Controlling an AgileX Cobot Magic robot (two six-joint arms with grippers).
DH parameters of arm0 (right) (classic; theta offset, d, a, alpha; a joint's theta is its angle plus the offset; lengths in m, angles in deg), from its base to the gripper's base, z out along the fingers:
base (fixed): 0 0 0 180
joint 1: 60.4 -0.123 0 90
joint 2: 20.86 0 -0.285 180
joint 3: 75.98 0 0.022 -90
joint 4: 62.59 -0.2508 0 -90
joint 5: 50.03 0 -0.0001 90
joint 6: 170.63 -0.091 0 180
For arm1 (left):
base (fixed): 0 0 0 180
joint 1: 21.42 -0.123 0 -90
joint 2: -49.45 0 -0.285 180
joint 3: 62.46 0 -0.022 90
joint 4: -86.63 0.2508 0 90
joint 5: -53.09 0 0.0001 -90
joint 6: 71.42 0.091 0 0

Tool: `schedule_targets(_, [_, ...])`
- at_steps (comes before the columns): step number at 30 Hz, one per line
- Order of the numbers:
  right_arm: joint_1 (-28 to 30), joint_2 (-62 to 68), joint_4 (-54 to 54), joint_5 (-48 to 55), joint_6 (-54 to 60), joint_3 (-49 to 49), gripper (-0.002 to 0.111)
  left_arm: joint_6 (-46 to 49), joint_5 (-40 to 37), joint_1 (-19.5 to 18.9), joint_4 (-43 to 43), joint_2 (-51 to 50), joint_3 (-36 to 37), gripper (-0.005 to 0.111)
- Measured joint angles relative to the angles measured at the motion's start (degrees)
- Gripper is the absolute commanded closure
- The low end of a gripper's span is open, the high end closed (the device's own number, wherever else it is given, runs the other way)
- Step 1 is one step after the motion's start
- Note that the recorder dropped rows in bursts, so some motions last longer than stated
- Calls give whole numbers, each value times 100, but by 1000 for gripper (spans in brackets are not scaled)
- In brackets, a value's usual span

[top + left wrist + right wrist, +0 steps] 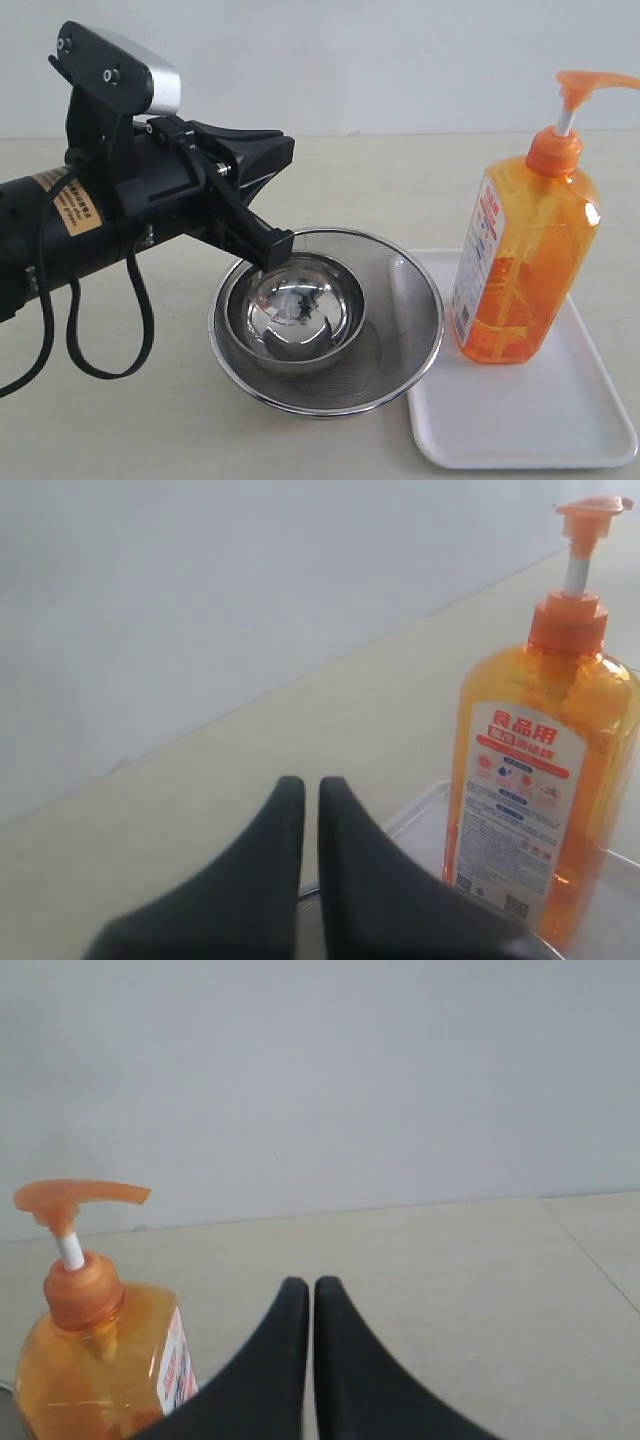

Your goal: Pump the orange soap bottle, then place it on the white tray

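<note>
Over the strainer rim, left tool points nearly level, pressed together; right tool likewise closed

Support: pale beige table, matte, plain, running back to a light wall. Directly on it, two items. Round steel mesh strainer, centre front. White tray, flat, on the right. Strainer rim overlaps the tray's left edge in the exterior view.
</note>
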Motion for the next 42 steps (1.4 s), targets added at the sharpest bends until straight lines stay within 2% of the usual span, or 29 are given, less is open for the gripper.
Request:
schedule_targets(12, [0,-16,-8,0,-29,0,109,11,12,0,-14,0,0,102])
schedule_targets(15, [120,-359,-8,-1,-29,-91,109,22,12,0,-14,0,0,102])
schedule_targets(17, [362,-751,-23,-209,-87,-381,109,22,12,0,-14,0,0,102])
schedule_targets(25, [1312,-1609,-84,-2455,-97,-2098,109,22,12,0,-14,0,0,102])
schedule_targets(28, [1354,-1613,-84,-2674,-97,-2524,109,22,12,0,-14,0,0,102])
schedule_targets(35, [1357,-1622,-175,-2664,-151,-2536,109,22,12,0,-14,0,0,102])
schedule_targets(37, [1357,-1622,-1023,-2641,616,-2536,109,33,12,0,-14,0,0,102])
schedule_targets(38, [1357,-1622,-2069,-2576,1749,-2536,109,33,12,0,-14,0,0,102])
schedule_targets(39, [1357,-1622,-2496,-2562,2238,-2536,109,33,12,0,-14,0,0,102])
schedule_targets(40, [1357,-1622,-3316,-2482,3258,-2536,109,33,12,0,-14,0,0,102])
schedule_targets(42, [1357,-1622,-3730,-2341,3859,-2536,109,33,12,0,-14,0,0,102])
